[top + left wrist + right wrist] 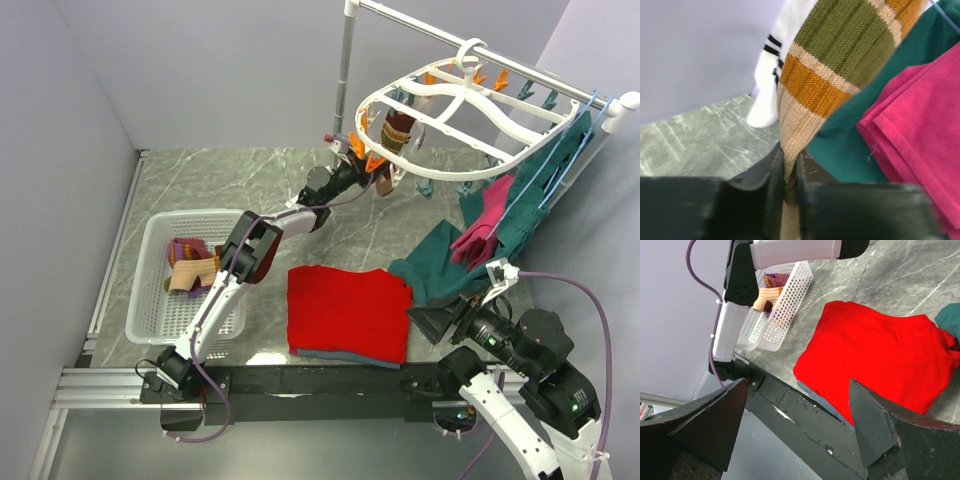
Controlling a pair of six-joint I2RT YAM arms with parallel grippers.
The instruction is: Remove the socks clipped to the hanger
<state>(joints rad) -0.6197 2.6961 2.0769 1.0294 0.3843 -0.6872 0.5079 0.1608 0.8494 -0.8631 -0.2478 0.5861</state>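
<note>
Left gripper (790,172) pinches striped sock (840,60) (unclear from above).

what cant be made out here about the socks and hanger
left wrist: the clip holding the striped sock is cut off by the top edge; the white sock is half hidden behind it
top external: the left gripper sits under the hanger, too small to see its grip
top external: the left arm overlaps the basket, partly hiding its socks
right wrist: hanger out of frame

Socks (190,262) in basket (148,285) (L), hanger (466,88) rear R, cloth (345,310) centre
</note>
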